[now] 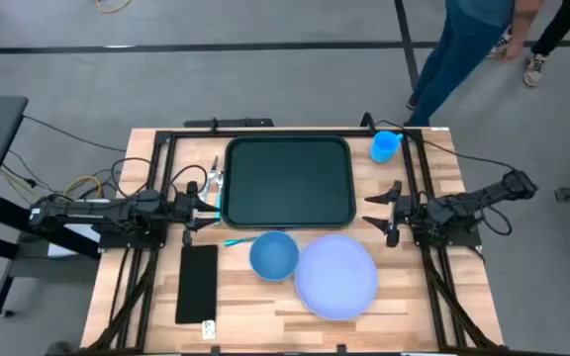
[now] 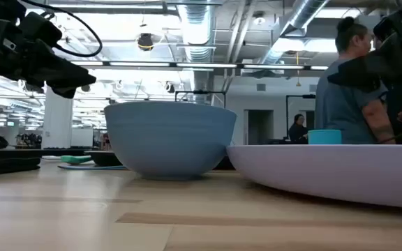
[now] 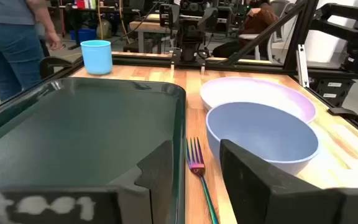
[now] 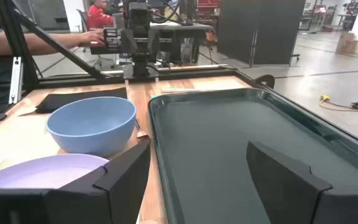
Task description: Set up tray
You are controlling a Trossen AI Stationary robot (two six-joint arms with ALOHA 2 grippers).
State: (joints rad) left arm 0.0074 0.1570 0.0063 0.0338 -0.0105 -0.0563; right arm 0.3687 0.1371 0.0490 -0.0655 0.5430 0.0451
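Observation:
The dark green tray (image 1: 290,183) lies flat at the table's middle, toward the far side, and nothing is on it (image 3: 92,124) (image 4: 247,137). My left gripper (image 1: 209,205) (image 3: 194,155) hovers open at the tray's left edge. My right gripper (image 1: 374,210) (image 4: 197,155) hovers open at its right edge, facing the left one. A blue bowl (image 1: 273,254) (image 2: 169,139) and a lavender plate (image 1: 336,277) (image 2: 333,171) stand on the table near the tray's near edge. A light blue cup (image 1: 385,146) (image 3: 96,56) stands upright by the tray's far right corner. A teal-handled fork (image 1: 236,240) (image 3: 196,165) lies between tray and bowl.
A narrow flat black rectangle (image 1: 198,284) lies on the table's near left part. A small pale utensil (image 1: 216,176) rests beside the tray's left rim. Black frame rails (image 1: 419,178) run along both sides of the table. A person in jeans (image 1: 463,49) stands beyond the far right corner.

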